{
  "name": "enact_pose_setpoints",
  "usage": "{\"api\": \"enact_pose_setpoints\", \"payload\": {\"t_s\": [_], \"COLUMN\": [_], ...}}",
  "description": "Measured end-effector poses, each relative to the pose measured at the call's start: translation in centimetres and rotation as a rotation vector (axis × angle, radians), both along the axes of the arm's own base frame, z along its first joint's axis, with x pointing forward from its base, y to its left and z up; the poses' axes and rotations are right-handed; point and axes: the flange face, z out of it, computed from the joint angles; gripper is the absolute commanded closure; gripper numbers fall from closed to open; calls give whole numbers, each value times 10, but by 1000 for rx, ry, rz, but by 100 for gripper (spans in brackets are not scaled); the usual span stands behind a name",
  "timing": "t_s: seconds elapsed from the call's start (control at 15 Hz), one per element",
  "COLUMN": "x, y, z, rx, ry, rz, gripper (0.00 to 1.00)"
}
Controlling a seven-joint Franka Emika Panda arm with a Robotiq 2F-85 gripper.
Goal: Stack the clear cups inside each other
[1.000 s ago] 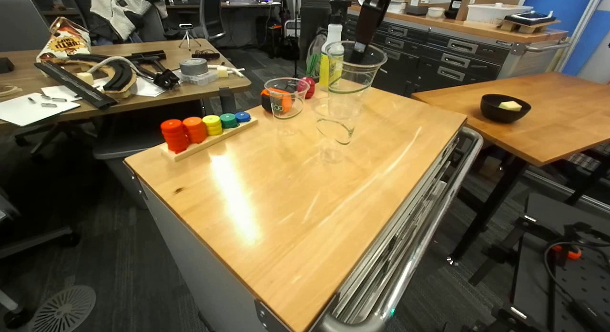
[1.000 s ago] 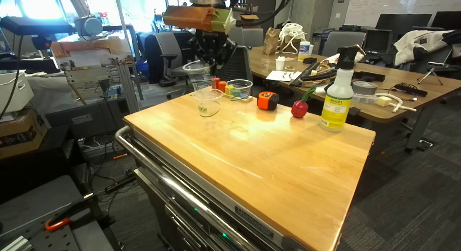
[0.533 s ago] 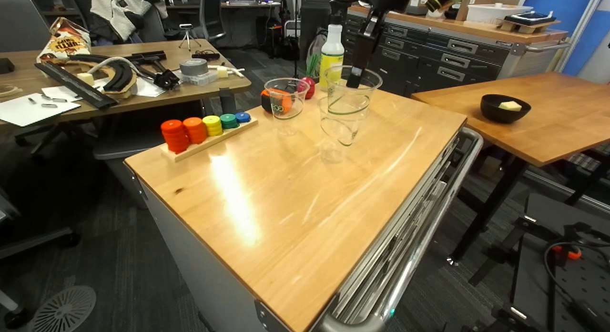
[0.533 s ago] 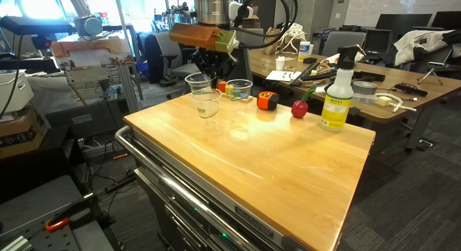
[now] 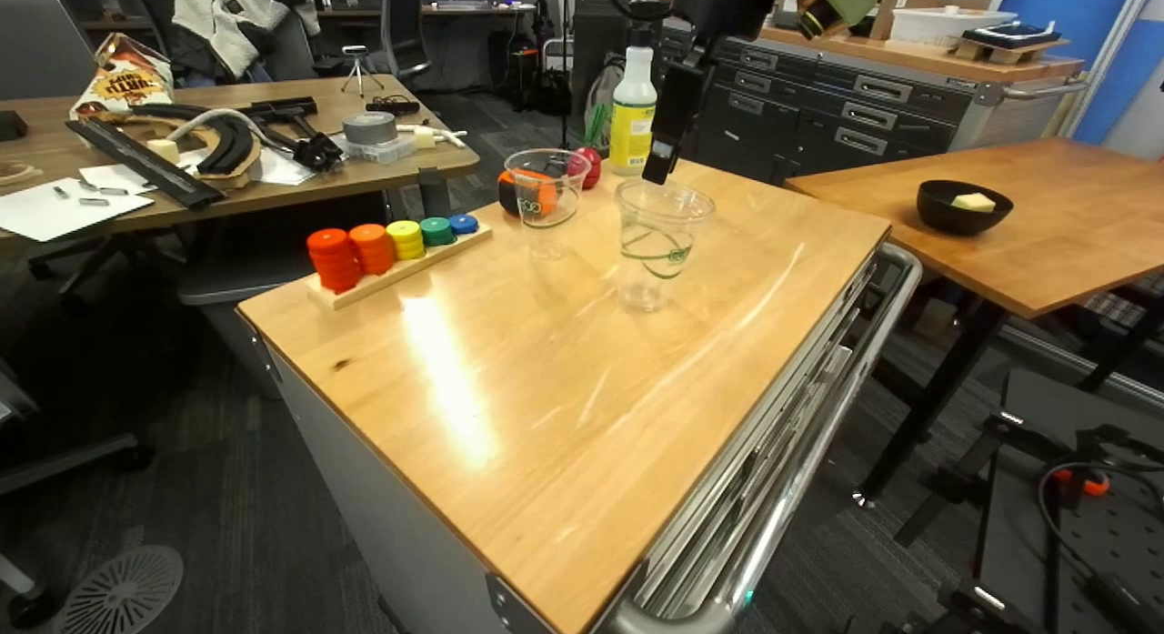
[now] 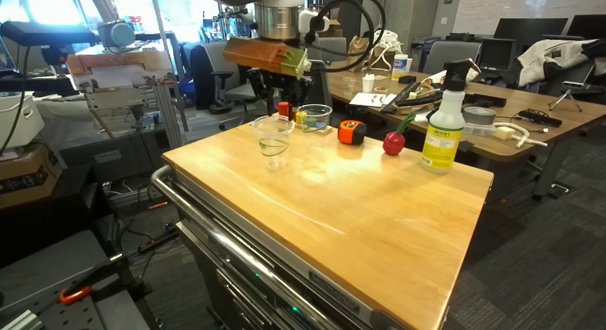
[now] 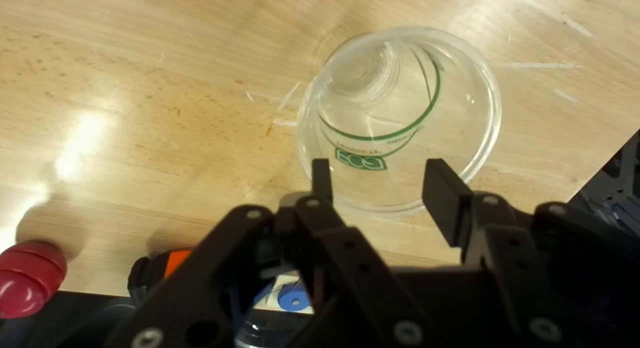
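The gripper [image 7: 380, 185] now holds nothing, its fingers [image 7: 446, 203] apart, and what it just released appears nested into a stack of clear cups [image 5: 662, 243] just below it, which leaves, I judge, only the lone cup [image 5: 547, 196] off to its side to add.

The clear cup [image 5: 688, 202] I held aloft has come down, near and to the left in an exterior view, and now sits nested in the lower clear cup [image 5: 642, 294]. My claw [image 7: 381, 180] has let go: a fingertip that dipped inside the rim half a second ago now shows over its far edge.
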Motion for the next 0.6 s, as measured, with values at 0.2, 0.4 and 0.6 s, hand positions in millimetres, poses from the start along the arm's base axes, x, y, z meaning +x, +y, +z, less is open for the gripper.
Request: {"api": "enact_pose_setpoints", "payload": {"t_s": [0.2, 0.4, 0.6], "x": [2, 4, 11], "y": [3, 4, 5], "z": [9, 15, 17], "rx": [-2, -18, -44], "ry": [-29, -48, -61], "rz": [4, 15, 27], "gripper": [0, 0, 0]}}
